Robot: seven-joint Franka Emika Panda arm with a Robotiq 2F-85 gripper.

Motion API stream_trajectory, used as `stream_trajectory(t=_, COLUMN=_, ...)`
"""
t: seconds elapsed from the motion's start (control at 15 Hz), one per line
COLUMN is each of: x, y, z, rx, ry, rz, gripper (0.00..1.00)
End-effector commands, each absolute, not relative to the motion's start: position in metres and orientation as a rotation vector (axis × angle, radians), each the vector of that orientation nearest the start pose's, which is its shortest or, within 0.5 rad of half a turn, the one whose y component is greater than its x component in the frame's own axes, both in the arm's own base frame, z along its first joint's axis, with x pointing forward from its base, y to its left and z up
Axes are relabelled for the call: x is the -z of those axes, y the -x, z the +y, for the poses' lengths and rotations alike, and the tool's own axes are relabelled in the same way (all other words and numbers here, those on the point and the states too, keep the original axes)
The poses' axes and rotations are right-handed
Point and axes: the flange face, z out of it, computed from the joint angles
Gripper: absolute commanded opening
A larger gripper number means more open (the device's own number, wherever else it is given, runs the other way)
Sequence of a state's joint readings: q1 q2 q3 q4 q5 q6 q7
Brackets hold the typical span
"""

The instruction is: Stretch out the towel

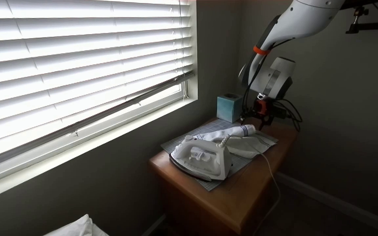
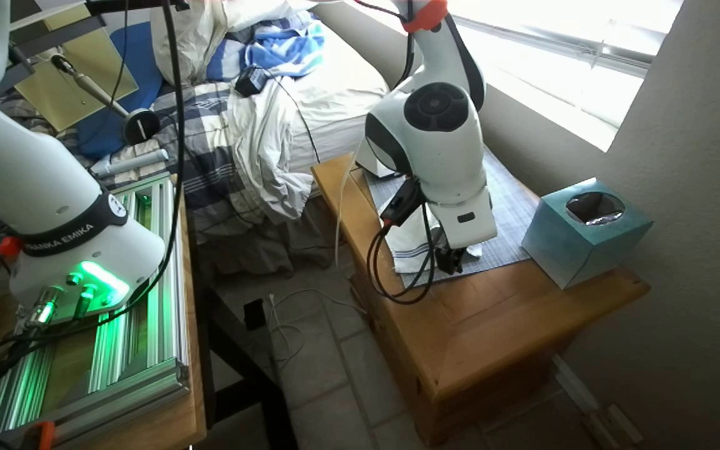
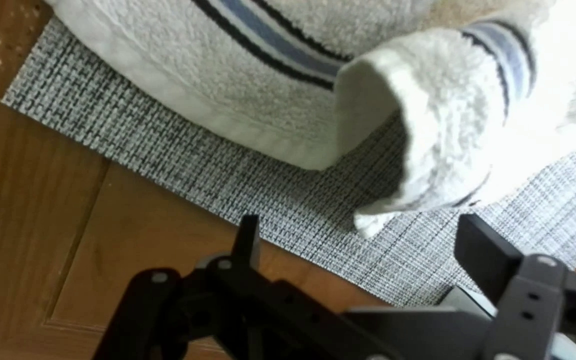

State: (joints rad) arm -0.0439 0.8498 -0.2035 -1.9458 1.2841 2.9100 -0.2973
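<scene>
On the desk [image 2: 485, 319], the towel [image 3: 208, 80] lies rumpled over a woven mat [image 3: 133, 130], one part fairly flat and another rolled, an end of it curled up into a hollow loop [image 3: 448, 100]. Just short of that loop, the fingers [image 3: 247, 245] stand wide apart with nothing between them; in the wrist view its nearest corner falls ahead of the gap, though their height over it is hard to judge. A grasp on the loop looks likely to come next, with the stretching yet to begin.

Come in too high, and the fingers would close on air or on one slack layer that slips out; too low, and they could pinch the mat as well. Since the iron [image 1: 202, 157] stands at least partly on that mat, a drag there might shift or tip it. Whether the iron also pins the towel is hidden; if it does, a hard pull would bring the same trouble. Its cord [image 1: 279, 195] leads past the towel and could snag. The box [image 2: 579, 240] stands near the fingers, so a swing that way may knock it. Glare over the loop's far side hides the fold there, which invites a poor grip.
</scene>
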Motion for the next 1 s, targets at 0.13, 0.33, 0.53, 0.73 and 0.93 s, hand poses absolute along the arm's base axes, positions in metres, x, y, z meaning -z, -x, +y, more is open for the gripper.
stream_trajectory(t=0.13, x=-0.053, y=-0.561, z=-0.210, rx=0.204, ry=2.408, rz=1.556, gripper=1.00)
stream_trajectory(t=0.33, x=-0.052, y=-0.574, z=-0.214, rx=0.160, ry=2.337, rz=1.565, gripper=1.00)
stream_trajectory(t=0.53, x=-0.041, y=-0.578, z=-0.221, rx=0.102, ry=2.277, rz=1.597, gripper=0.79)
stream_trajectory(t=0.73, x=-0.029, y=-0.578, z=-0.231, rx=0.052, ry=2.230, rz=1.636, gripper=0.57)
stream_trajectory(t=0.93, x=-0.024, y=-0.581, z=-0.238, rx=0.048, ry=2.188, rz=1.667, gripper=0.31)
